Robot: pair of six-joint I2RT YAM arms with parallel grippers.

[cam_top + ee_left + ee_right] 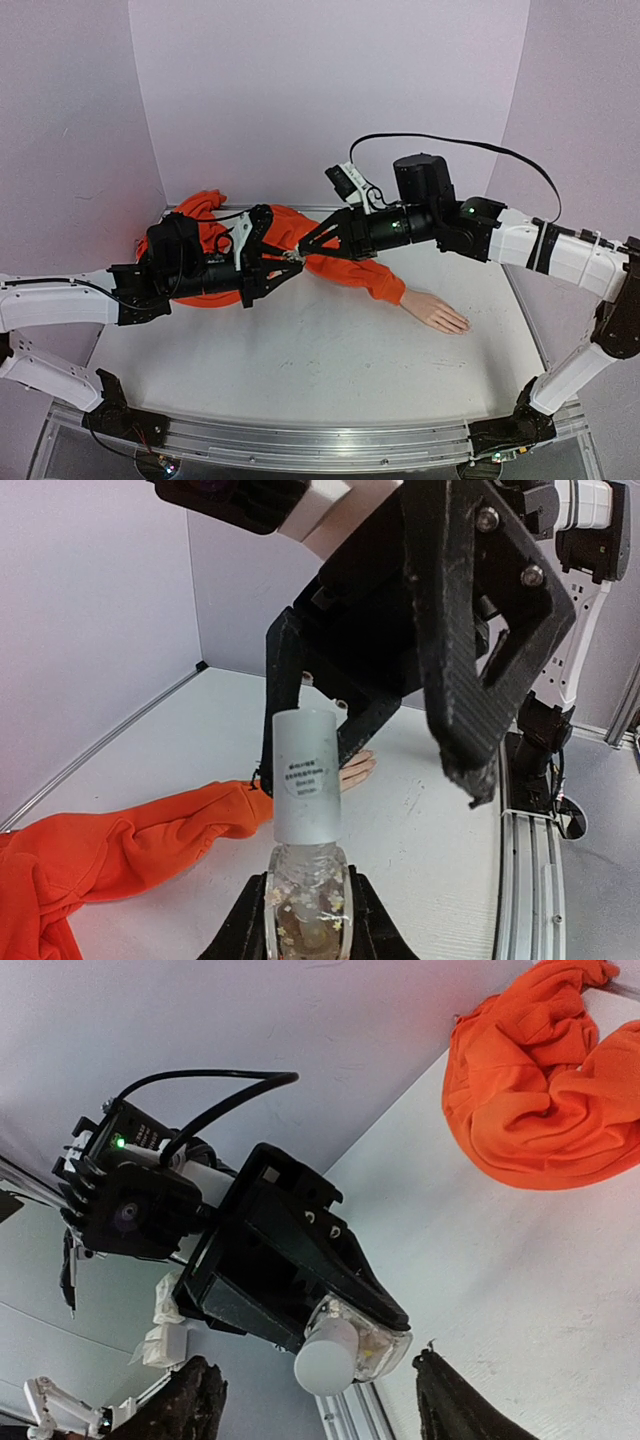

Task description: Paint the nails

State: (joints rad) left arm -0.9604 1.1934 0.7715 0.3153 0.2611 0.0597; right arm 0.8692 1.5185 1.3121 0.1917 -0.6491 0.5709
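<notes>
Two arms, the left arm [60,300] and the right arm [560,250], are meeting tip to tip above the white table [300,370]. An orange sleeve [365,272] is lying on the table beneath and behind both pairs of jaws. The pale mannequin hand [435,312] is resting flat at the sleeve's end, below the jaws and off to their right, well apart from them. The left jaws are gripping a clear bottle [305,915] by its glassy body, holding it with the white cap [305,775] pointing toward the right jaws. The right jaws are standing open with one finger on each side of that cap, a gap showing on both sides. The nails [462,325] are sitting at the fingertips pointing away from the jaws, too small to make out.
</notes>
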